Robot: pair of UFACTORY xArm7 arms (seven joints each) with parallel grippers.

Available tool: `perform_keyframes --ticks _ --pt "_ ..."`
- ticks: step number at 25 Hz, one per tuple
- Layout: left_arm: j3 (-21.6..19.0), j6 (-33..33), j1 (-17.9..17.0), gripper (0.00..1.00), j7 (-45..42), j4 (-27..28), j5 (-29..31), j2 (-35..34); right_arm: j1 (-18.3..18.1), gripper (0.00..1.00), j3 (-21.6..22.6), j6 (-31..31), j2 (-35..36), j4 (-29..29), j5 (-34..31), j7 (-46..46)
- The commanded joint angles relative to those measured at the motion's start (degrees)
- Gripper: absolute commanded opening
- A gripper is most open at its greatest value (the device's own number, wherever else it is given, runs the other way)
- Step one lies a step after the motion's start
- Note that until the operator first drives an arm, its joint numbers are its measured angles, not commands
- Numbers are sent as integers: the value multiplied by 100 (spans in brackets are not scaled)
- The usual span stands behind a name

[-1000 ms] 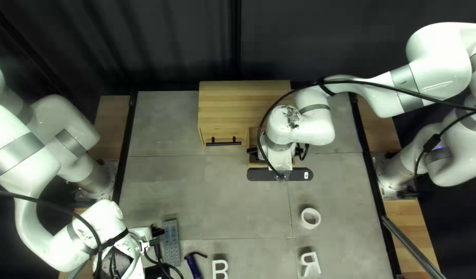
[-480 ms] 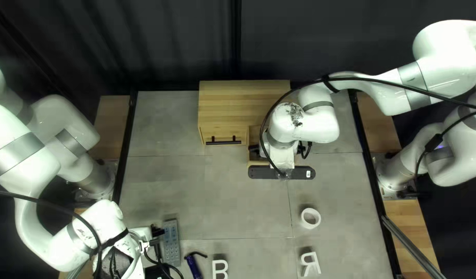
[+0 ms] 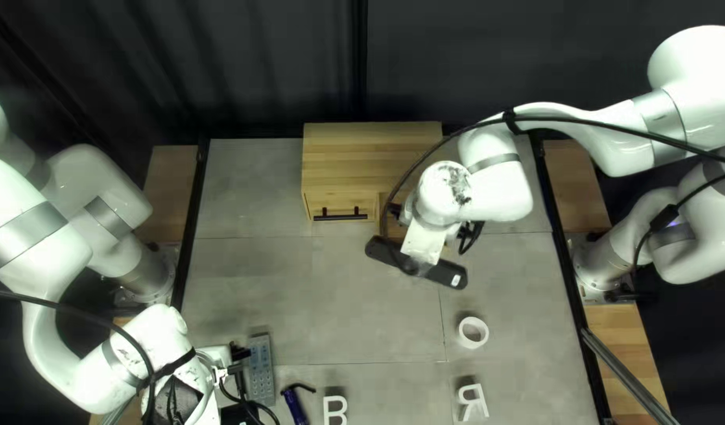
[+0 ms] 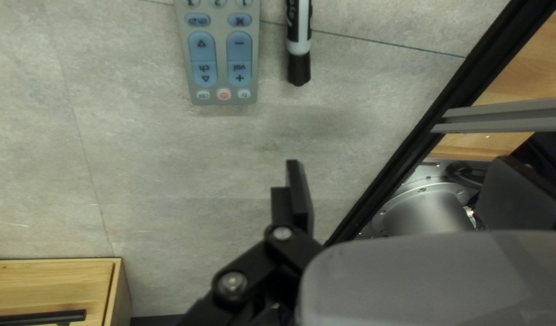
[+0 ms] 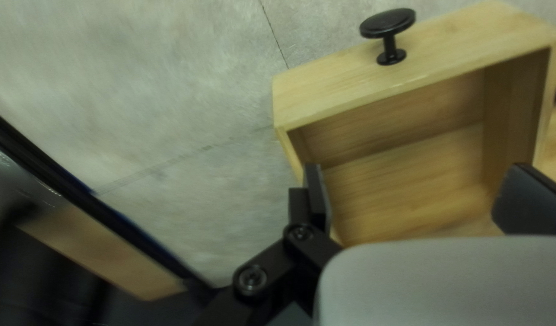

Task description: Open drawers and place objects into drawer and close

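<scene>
Hiding the open drawer [image 5: 350,78] (partly): right arm [image 3: 496,189]; white ring [image 3: 463,338] apart.

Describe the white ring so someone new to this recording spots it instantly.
In the top left view, find the wooden cabinet at the far side. Come down from its right end, drifting slightly right, to the small white ring. The white letter R lies just beyond, but has legs; the ring is a plain round band.

The left arm [image 3: 55,252] and right arm [image 3: 697,67] bend, left gripper [image 3: 238,352] and right gripper [image 3: 395,211] both spread wide.
</scene>
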Motion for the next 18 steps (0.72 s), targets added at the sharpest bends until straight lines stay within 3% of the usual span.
perform_keyframes --ticks 1,18 --pt "0 0 0 100 0 0 0 0 125 100 131 -252 79 -54 231 1316" --pt "0 0 0 100 0 0 0 0 255 100 253 -335 240 128 146 1432"
